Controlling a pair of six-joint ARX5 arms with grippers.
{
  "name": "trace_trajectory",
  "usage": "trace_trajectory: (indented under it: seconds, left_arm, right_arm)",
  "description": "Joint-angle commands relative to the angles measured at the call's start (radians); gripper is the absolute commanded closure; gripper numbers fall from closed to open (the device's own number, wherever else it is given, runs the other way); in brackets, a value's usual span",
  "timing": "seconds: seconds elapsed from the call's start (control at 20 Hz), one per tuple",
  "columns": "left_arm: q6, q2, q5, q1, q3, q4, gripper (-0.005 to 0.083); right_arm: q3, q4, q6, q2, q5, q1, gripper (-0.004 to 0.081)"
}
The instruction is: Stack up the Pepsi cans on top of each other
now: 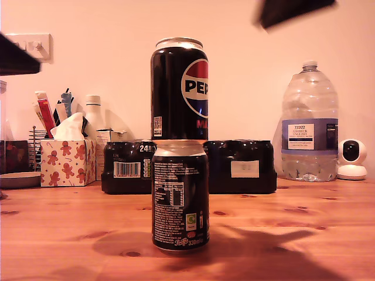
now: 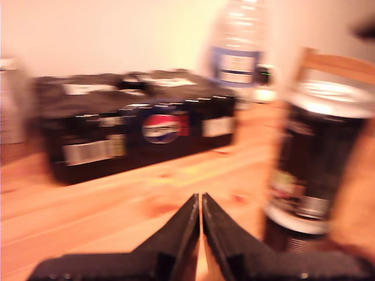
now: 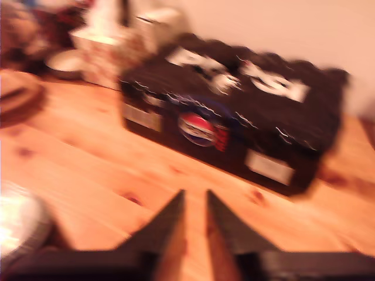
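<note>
In the exterior view the upper Pepsi can (image 1: 179, 89) stands upright on the lower Pepsi can (image 1: 180, 196), rims touching, mid-desk (image 1: 304, 234) in front of the multipack (image 1: 243, 165); both grippers are clear of the stack. I judge the cans stiff, smooth and slippery, probably full and weighty, and the stack easily toppled, so any hold belongs around a can's mid-wall, square on. In the first wrist view my first gripper (image 2: 201, 202) has its jaws closed together on nothing, with a can (image 2: 319, 164) just beside them, though blur hides which one. In the second wrist view my second gripper (image 3: 194, 202) shows jaws a narrow slit apart, empty, facing the multipack (image 3: 234, 117).
</note>
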Motion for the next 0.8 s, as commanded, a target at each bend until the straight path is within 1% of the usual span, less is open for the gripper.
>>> trace_trajectory:
  seconds: [0.0,0.1,0.2,0.4,0.45,0.5,0.6,0.75]
  left_arm:
    - [0.005,0.010,0.000,0.029,-0.018,0.011,0.0797]
    - [0.004,0.010,0.005,0.063,-0.018,0.003,0.0797]
    - [0.004,0.010,0.011,0.085,-0.018,-0.008,0.0797]
    - [0.000,0.006,0.011,0.113,-0.050,-0.007,0.0797]
    - [-0.004,0.006,0.012,0.114,-0.062,-0.008,0.0797]
    - [-0.010,0.007,0.014,0.114,-0.071,-0.010,0.0797]
    - [-0.026,0.007,0.031,0.114,-0.078,-0.011,0.0797]
    - [-0.030,-0.001,0.041,0.114,-0.078,-0.009,0.0797]
  right_arm:
    - [-0.073,0.054,0.000,-0.047,-0.002,-0.046,0.0783]
    - [-0.151,0.116,0.000,-0.101,-0.014,-0.111,0.0783]
    - [-0.236,0.180,0.001,-0.167,-0.047,-0.162,0.0783]
    - [-0.380,0.219,0.006,-0.314,-0.111,-0.248,0.0783]
    - [-0.411,0.224,0.016,-0.353,-0.115,-0.263,0.0783]
    - [-0.439,0.227,0.035,-0.387,-0.116,-0.275,0.0783]
    - [-0.489,0.209,0.038,-0.475,-0.117,-0.291,0.0783]
    - [-0.531,0.095,0.037,-0.625,-0.115,-0.293,0.0783]
